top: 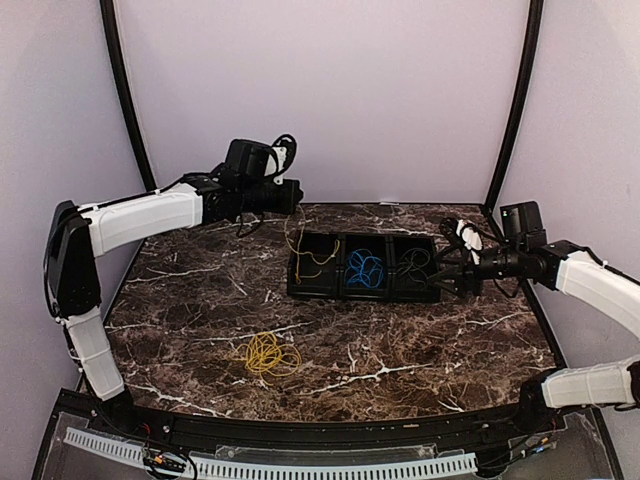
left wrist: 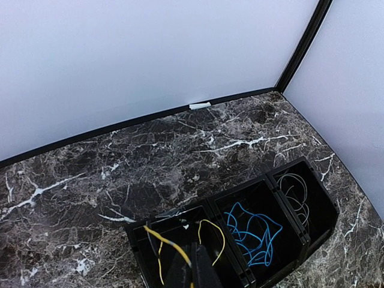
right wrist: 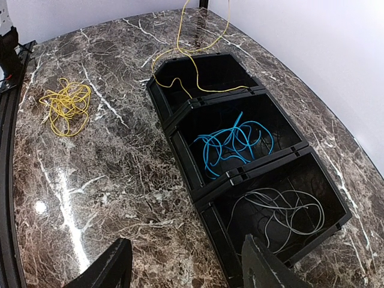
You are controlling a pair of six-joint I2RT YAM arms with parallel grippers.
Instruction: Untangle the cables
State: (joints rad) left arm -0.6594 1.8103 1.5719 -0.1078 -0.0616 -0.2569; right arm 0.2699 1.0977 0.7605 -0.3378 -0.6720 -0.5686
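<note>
My left gripper (top: 291, 200) hangs above the black three-bin tray (top: 300, 288), shut on a yellow cable (top: 303, 252) that dangles into the left bin. In the left wrist view the closed fingers (left wrist: 204, 267) pinch this yellow cable (left wrist: 169, 242). A blue cable (top: 365, 270) lies in the middle bin and a thin grey cable (top: 415, 262) in the right bin. A second yellow coil (top: 268, 353) lies on the table in front. My right gripper (top: 452, 270) is open and empty beside the tray's right end, above the grey cable (right wrist: 282, 211).
The tray (right wrist: 207, 180) sits at the back centre of the dark marble table (top: 200, 300). White walls with black corner posts enclose the back and sides. The loose yellow coil (right wrist: 65, 103) lies well left of the tray in the right wrist view.
</note>
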